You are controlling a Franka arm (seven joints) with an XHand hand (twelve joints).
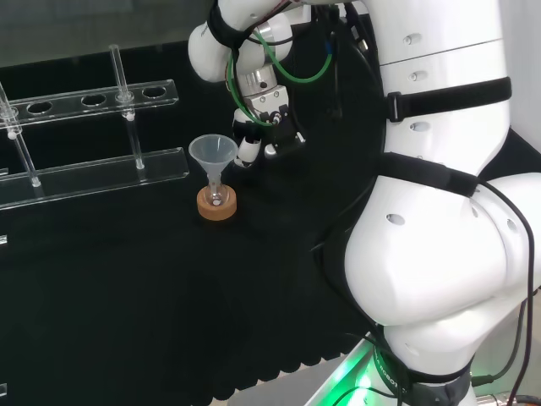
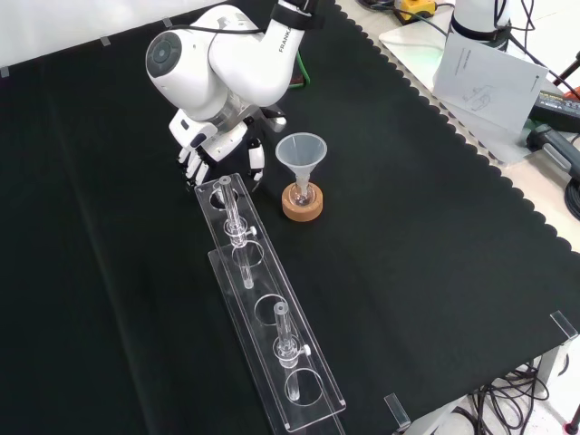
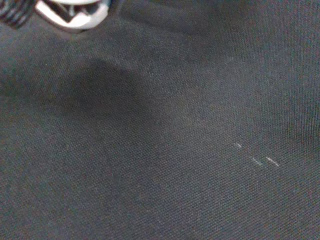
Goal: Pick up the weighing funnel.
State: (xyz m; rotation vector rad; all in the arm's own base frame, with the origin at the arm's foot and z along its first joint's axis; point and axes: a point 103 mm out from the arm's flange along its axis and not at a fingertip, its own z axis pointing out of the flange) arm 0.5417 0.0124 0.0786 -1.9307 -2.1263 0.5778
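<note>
The hand [image 2: 222,140] is held low over the worktop [image 2: 109,272] beside the funnel [image 2: 300,154], fingers relaxed, nothing seen held. The weighing funnel is plainly seen, standing on its cork base. It should be reached before fingers are closed.

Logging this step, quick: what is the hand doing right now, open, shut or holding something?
Hand: open, fingers relaxed and pointing down at the cloth; nothing seen in it.

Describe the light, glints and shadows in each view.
Head view: green glow beside the arm's base, pale glints on the clear rack. Front view: even light on the funnel. Wrist view: a soft dark shadow on the cloth.
</note>
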